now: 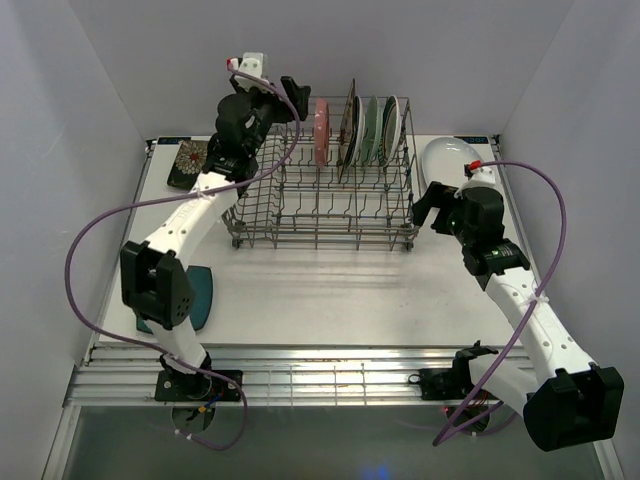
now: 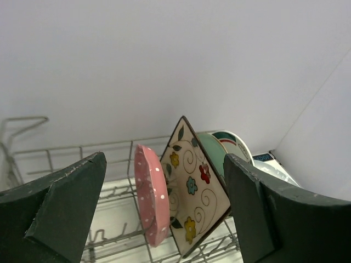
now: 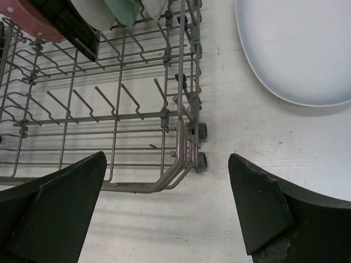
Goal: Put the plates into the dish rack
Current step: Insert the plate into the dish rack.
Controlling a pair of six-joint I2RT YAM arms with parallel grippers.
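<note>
Firstly, nearest: dark teal plate [image 1: 207, 296], flat on the bench [image 1: 330, 290] at the near left, partly hidden behind my left arm. It looks like glazed ceramic, so I judge it stiff, slick and liable to chip. Take it by the exposed rim.

Next, right tool [image 1: 431, 206]: jaws spread wide, holding nothing, hovering over the rack's near right corner.

Dish rack [image 1: 322, 238]: grey wire basket standing mid-bench, with upright tines. The near rows are vacant.

Large white oval plate [image 3: 296, 49]: flat on the bench just right of the rack and apart from it. I judge it the heaviest piece, smooth and slippery, and fragile if knocked against wire. Its low rim sits close to the bench. I would pinch the near edge across the lip and expect it to sag from a one-sided hold.

Black floral square plate [image 1: 188, 162]: flat at the far left corner, left of the rack. Its straight edge should give a steadier pinch than a curved rim.

Racked plates, on edge in the far row: pink dotted plate [image 2: 151, 200], cream floral square [image 2: 194, 192] tipped on a corner, mint plate [image 1: 371, 128], green-rimmed white plate [image 2: 233, 139].

Farthest, left tool [image 1: 295, 100]: jaws wide apart, empty, raised above the rack's far left end beside the pink plate.
</note>
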